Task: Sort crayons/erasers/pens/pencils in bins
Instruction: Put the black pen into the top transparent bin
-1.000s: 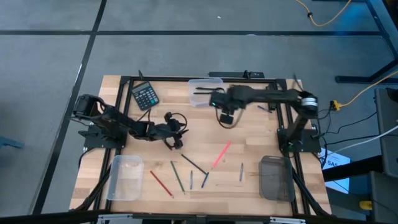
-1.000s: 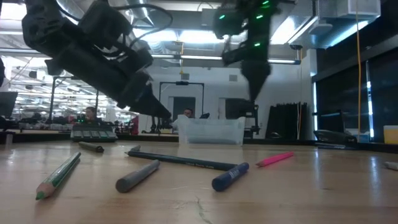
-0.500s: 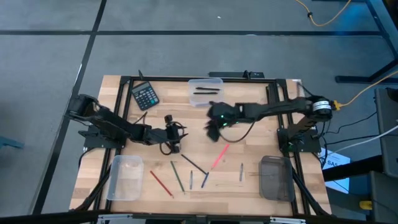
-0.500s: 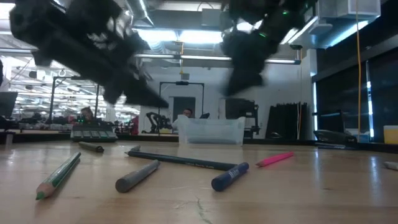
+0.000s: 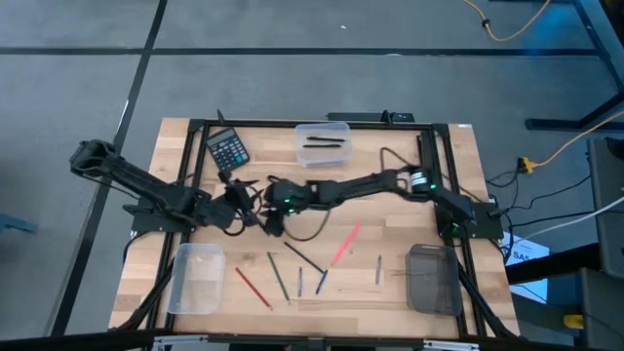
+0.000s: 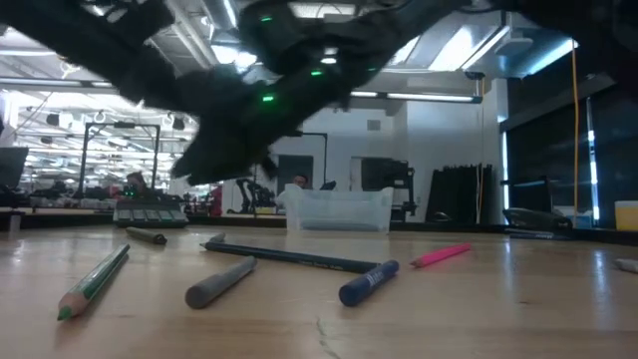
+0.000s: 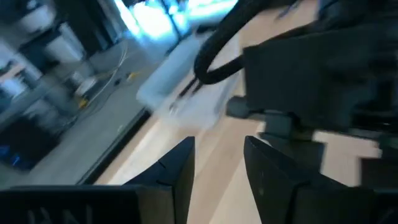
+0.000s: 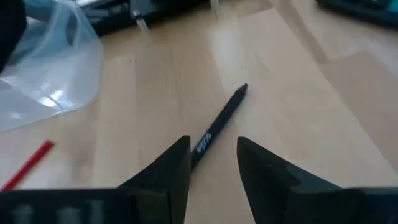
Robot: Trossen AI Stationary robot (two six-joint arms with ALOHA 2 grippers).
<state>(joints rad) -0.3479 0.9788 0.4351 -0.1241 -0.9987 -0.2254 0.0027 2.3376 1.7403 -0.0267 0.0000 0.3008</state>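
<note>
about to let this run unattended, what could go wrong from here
The two arms are crowded together mid-table: the right gripper has reached far across, close to the left gripper, so they could collide. The right fingers are open over a black pen lying at an angle to them, so closing could nudge it away rather than grip it.
</note>
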